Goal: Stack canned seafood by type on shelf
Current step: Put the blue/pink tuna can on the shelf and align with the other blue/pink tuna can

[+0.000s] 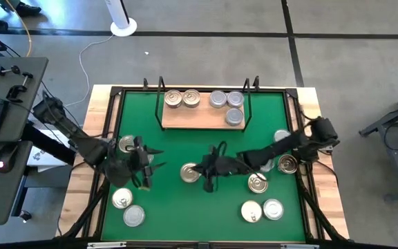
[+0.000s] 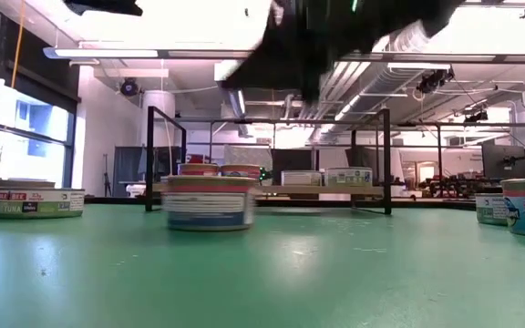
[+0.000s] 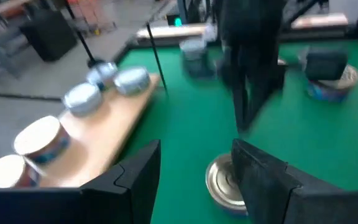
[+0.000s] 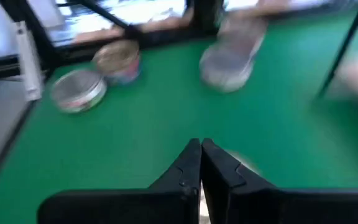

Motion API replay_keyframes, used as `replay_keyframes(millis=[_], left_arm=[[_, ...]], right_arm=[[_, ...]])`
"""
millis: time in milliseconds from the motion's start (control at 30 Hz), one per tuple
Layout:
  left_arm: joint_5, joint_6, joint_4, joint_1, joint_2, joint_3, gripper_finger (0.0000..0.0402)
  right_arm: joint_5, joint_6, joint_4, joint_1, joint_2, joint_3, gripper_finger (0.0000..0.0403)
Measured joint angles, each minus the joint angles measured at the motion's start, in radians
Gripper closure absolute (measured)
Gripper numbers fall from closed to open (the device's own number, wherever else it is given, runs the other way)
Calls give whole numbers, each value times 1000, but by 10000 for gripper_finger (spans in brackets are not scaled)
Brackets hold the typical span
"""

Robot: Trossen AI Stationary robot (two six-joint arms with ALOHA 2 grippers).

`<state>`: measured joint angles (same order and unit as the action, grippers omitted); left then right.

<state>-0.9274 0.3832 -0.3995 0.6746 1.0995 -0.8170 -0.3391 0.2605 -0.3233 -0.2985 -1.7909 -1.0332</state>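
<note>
The shelf [image 1: 202, 119] is a tan board at the far middle of the green mat. It bears two gold-lidded cans [image 1: 182, 99] on its left and three silver-lidded cans [image 1: 228, 104] on its right. A gold-lidded can [image 1: 190, 173] stands on its base at mid-mat, also seen as a can [image 3: 224, 184] in the left wrist view. My left gripper [image 1: 148, 166] hangs open to that can's left, with nothing between its fingers [image 3: 197, 180]. My right gripper [image 1: 206, 171] is shut and empty, above the mat just right of that can; its fingers [image 4: 201, 158] show pressed together.
Loose cans stand around the mat: two at the left [image 1: 126, 144], two at the near left [image 1: 128, 207], three at the near right [image 1: 261, 200], three toward the right edge [image 1: 286, 155]. Thin black uprights [image 1: 249, 93] rise at the shelf's ends.
</note>
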Motion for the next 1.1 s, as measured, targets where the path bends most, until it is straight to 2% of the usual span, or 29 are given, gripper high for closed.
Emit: replay_keyframes(millis=[133, 167, 233, 333, 433, 567, 733, 867, 1100], left_arm=[[-2, 162, -58, 54, 73, 2, 216], [-2, 192, -64, 66, 101, 3, 216], [-1, 240, -58, 86, 169, 2, 216], [7, 303, -37, 117, 289, 3, 216], [51, 371, 34, 144, 418, 3, 216], [187, 376, 199, 168, 577, 3, 216], [215, 430, 313, 159, 733, 2, 207], [203, 502, 322, 127, 778, -2, 170], [205, 456, 324, 54, 780, -1, 73]], right_arm=[[-331, -111, 39, -127, 76, -5, 403], [-383, -110, 49, -155, 99, 6, 403], [-421, -66, 64, -201, 134, 36, 402], [-416, 62, 74, -246, 151, 93, 390], [-383, 170, 70, -273, 149, 138, 358], [-338, 253, 69, -282, 115, 180, 283], [-340, 256, 22, -254, 53, 182, 177], [-320, 260, 1, -227, 25, 182, 127], [-255, 260, -23, -197, 3, 181, 114]])
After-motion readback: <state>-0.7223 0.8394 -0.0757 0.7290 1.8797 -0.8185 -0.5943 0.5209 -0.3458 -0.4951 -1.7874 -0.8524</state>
